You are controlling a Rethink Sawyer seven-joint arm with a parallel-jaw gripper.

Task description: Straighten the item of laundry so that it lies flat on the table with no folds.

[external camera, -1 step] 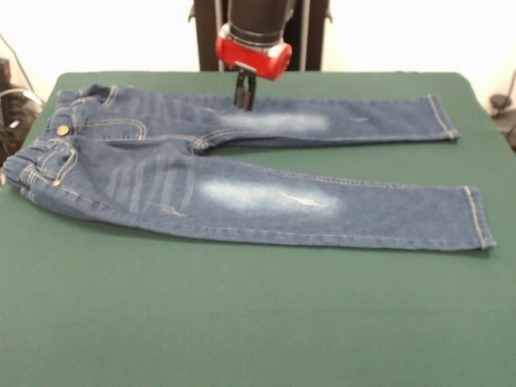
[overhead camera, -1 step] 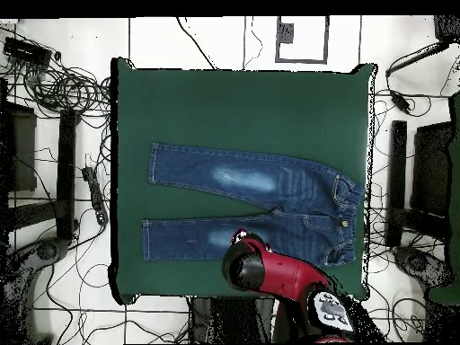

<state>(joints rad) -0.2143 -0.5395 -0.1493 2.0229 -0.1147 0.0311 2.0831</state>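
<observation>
Risk: pinching or dragging the far leg would rumple jeans (external camera, -1 step: 242,185) that already look nearly flat, both legs stretched out on the green table (external camera, -1 step: 258,322). Gripper (external camera, -1 step: 244,95) right over the far leg near its faded thigh patch, tips close together, apparently holding nothing; contact with the cloth unclear.
</observation>
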